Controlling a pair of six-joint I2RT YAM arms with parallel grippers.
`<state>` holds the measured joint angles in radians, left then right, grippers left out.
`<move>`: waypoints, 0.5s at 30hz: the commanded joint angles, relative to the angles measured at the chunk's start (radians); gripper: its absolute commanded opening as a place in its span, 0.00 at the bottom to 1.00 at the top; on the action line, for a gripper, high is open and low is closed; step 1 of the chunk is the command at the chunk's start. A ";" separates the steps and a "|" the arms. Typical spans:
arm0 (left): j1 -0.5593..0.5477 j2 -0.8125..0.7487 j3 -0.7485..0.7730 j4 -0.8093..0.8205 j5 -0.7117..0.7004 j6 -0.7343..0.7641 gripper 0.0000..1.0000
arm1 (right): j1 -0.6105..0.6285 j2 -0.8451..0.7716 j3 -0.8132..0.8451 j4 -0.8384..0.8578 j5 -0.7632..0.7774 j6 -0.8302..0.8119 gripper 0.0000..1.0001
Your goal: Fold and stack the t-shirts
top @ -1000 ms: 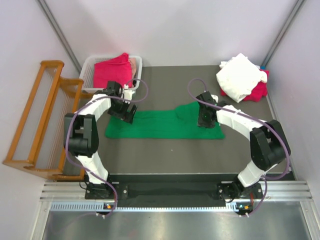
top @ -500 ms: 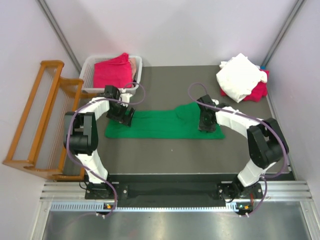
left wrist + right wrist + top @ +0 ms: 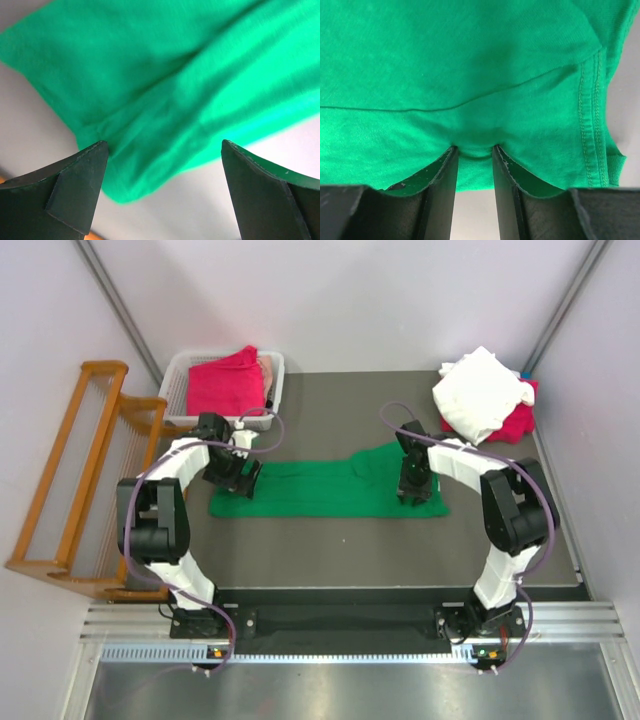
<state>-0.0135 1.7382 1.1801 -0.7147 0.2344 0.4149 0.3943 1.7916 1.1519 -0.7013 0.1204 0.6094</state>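
Fingers of the right gripper (image 3: pixel 474 150) pinch the green t-shirt (image 3: pixel 445 60) at its right end; left gripper (image 3: pixel 162 160) gapes wide above its left end.

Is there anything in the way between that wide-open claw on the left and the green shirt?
Nothing visible. The left gripper hangs open directly over the left end of the green t-shirt, with only bare cloth below it. The right gripper pinches a fold at the shirt's other end, well clear.
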 commanded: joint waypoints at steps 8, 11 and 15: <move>0.004 -0.127 0.056 -0.162 0.062 0.012 0.99 | -0.071 0.137 0.120 0.106 0.006 -0.025 0.34; 0.001 -0.155 0.014 -0.054 0.042 -0.007 0.99 | -0.069 0.123 0.112 0.117 -0.005 -0.022 0.34; 0.001 -0.129 -0.033 0.074 0.000 -0.034 0.99 | -0.069 0.111 0.088 0.123 -0.011 -0.023 0.34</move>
<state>-0.0120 1.6234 1.1992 -0.8009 0.2630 0.4114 0.3454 1.8751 1.2587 -0.7727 0.0681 0.5941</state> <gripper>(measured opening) 0.990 0.341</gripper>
